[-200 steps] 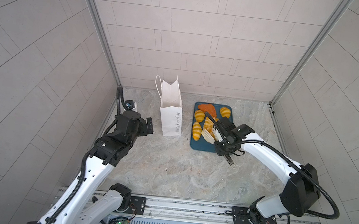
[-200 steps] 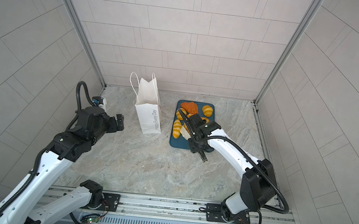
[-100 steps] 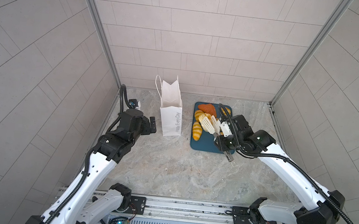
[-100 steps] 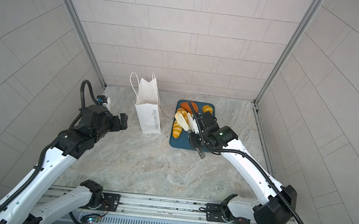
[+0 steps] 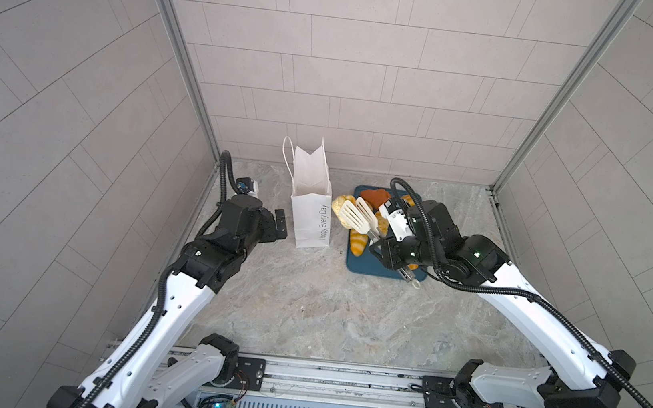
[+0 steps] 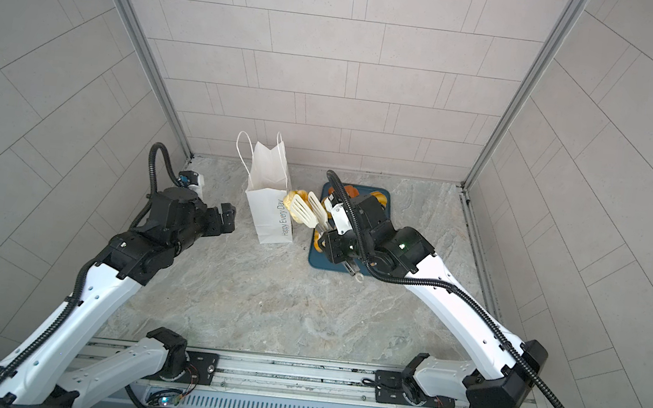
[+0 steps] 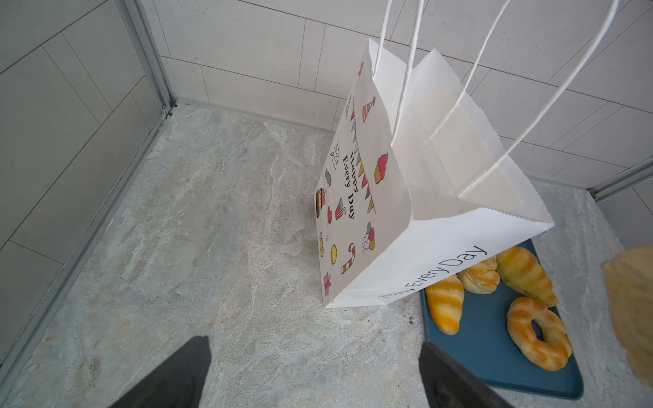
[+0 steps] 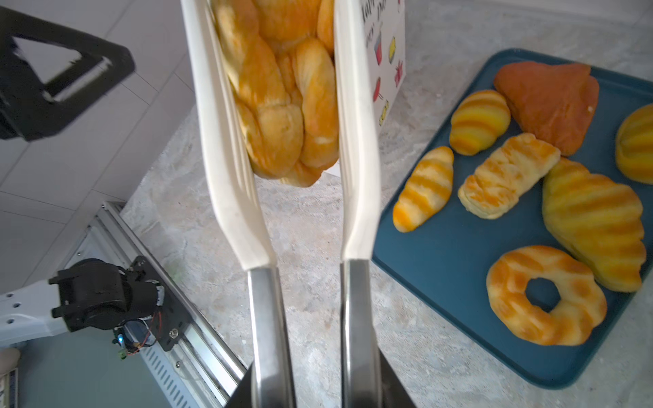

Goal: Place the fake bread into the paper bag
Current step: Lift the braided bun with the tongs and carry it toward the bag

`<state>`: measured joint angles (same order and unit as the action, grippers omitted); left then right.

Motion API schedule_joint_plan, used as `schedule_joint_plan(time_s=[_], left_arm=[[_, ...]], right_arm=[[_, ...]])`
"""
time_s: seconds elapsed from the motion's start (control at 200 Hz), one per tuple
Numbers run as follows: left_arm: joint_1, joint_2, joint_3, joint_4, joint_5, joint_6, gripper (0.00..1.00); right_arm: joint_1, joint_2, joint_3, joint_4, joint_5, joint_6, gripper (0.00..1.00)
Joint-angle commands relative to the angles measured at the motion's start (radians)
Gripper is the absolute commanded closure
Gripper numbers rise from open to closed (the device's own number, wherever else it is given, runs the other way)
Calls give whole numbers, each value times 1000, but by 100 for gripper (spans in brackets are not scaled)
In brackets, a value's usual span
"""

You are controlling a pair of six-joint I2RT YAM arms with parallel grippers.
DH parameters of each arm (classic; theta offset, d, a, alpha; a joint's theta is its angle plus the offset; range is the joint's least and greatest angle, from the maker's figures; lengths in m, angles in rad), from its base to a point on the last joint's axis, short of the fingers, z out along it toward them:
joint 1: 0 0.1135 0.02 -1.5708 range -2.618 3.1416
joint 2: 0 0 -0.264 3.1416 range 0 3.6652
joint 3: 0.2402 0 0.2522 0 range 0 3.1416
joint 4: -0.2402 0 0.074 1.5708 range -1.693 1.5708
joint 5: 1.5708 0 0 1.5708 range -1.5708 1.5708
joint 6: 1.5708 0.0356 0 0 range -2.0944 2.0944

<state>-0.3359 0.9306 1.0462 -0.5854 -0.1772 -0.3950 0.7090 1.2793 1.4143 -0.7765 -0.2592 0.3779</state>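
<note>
The white paper bag (image 5: 310, 203) (image 6: 267, 198) (image 7: 424, 212) stands upright with its mouth open, left of the teal tray (image 5: 368, 266) (image 8: 459, 275). My right gripper (image 5: 388, 250) (image 6: 337, 244) (image 8: 314, 392) is shut on the metal handles of white tongs (image 5: 357, 217) (image 8: 226, 159). The tongs pinch one twisted golden fake bread (image 5: 339, 204) (image 8: 282, 106) in the air beside the bag's upper right edge. Several more breads lie on the tray, among them a ring (image 8: 544, 296) and an orange-brown triangle (image 8: 547, 102). My left gripper (image 5: 278, 222) (image 7: 314, 374) is open and empty, just left of the bag.
Tiled walls close in the back and both sides, and the bag stands near the back wall. A metal rail (image 5: 338, 376) with both arm bases runs along the front edge. Bare marble floor (image 5: 305, 303) lies in front of bag and tray.
My right arm has lifted the tongs and the bread off the tray and carried them left toward the bag. My left arm has crept closer to the bag's left side.
</note>
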Motion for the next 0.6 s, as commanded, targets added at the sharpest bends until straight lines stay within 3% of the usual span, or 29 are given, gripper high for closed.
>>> schedule_joint_plan(time_s=[0.0, 0.595], left_arm=[[5, -3, 25, 20, 5, -19, 0], [5, -3, 21, 12, 6, -19, 0]], right_arm=[[4, 20, 43, 69, -18, 21, 62], [42, 301, 403, -7, -25, 13, 61]])
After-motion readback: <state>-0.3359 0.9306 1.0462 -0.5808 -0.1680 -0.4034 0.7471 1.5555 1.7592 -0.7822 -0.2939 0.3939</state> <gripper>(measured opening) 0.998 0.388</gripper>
